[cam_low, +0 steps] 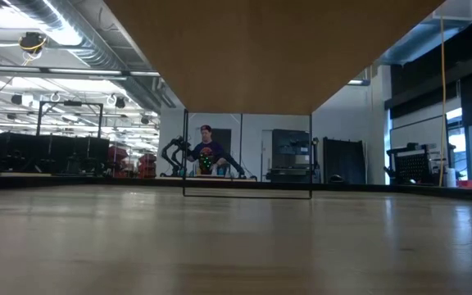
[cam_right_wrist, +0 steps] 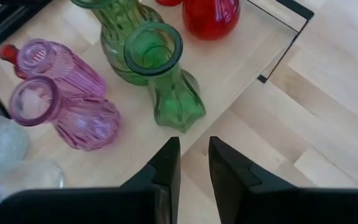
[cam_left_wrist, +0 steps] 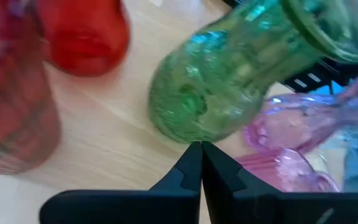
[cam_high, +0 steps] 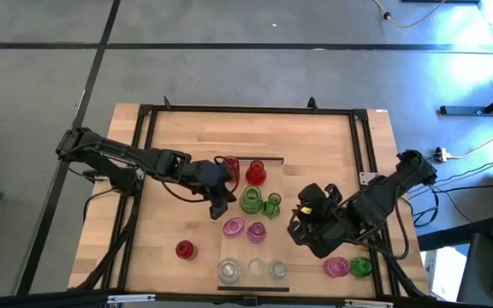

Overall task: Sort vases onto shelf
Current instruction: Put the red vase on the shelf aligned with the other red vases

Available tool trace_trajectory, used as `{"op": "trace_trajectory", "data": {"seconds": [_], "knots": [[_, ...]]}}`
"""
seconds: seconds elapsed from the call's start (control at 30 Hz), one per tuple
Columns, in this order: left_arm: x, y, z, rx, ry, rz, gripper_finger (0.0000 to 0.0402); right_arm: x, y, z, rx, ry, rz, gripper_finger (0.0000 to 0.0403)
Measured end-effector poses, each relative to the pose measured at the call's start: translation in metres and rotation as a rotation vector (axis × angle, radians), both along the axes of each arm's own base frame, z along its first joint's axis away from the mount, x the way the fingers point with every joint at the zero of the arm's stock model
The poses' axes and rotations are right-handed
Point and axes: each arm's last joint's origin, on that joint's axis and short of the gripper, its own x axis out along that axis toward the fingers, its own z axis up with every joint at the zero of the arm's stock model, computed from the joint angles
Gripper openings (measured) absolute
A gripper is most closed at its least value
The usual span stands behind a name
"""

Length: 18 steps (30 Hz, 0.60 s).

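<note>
The pale shelf (cam_high: 268, 250) stands raised above the table on wire legs. Standing on it are two red vases (cam_high: 256, 174), two green vases (cam_high: 250, 201), two pink vases (cam_high: 234, 228) and three clear vases (cam_high: 256, 269). One red vase (cam_high: 185, 250) stands on the tabletop to the shelf's left. A pink vase (cam_high: 336, 267) and a green vase (cam_high: 360, 267) stand to its right. My left gripper (cam_left_wrist: 201, 154) is shut, its tips at the larger green vase (cam_left_wrist: 229, 74). My right gripper (cam_right_wrist: 194, 152) is narrowly open and empty, at the shelf's right edge before the smaller green vase (cam_right_wrist: 166, 81). My left gripper has its shut fingertips (cam_left_wrist: 191, 152) right at the lower belly (cam_left_wrist: 185, 127) of the larger green vase, coming from the shelf's left side. Whether they touch the glass I cannot tell. The vase stands on the shelf.
A black frame (cam_high: 144, 154) runs around the tabletop. The vases on the shelf stand close together in pairs, with little room between them. Bare tabletop lies along the far side (cam_high: 315, 141). A person (cam_low: 207, 152) shows far off in the room behind.
</note>
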Motion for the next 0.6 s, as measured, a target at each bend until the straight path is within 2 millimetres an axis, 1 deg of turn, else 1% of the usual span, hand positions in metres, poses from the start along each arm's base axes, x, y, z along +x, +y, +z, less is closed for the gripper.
{"op": "trace_trajectory", "data": {"seconds": [0.1, 0.33, 0.53, 0.6], "knots": [[0.001, -0.001, 0.002, -0.011, -0.021, -0.021, 0.0000, -0.003, -0.002, 0.003, 0.005, -0.007, -0.001, 0.0069], [0.003, -0.001, 0.003, -0.016, -0.044, -0.023, 0.0000, -0.006, -0.004, 0.005, 0.004, -0.005, -0.016, 0.0069], [0.011, -0.003, 0.000, -0.025, -0.070, -0.019, 0.0000, -0.006, -0.004, 0.005, 0.002, -0.007, -0.021, 0.0069], [0.013, -0.003, -0.004, -0.023, -0.053, -0.016, 0.0000, -0.006, -0.004, 0.005, 0.002, -0.006, -0.020, 0.0069]]}}
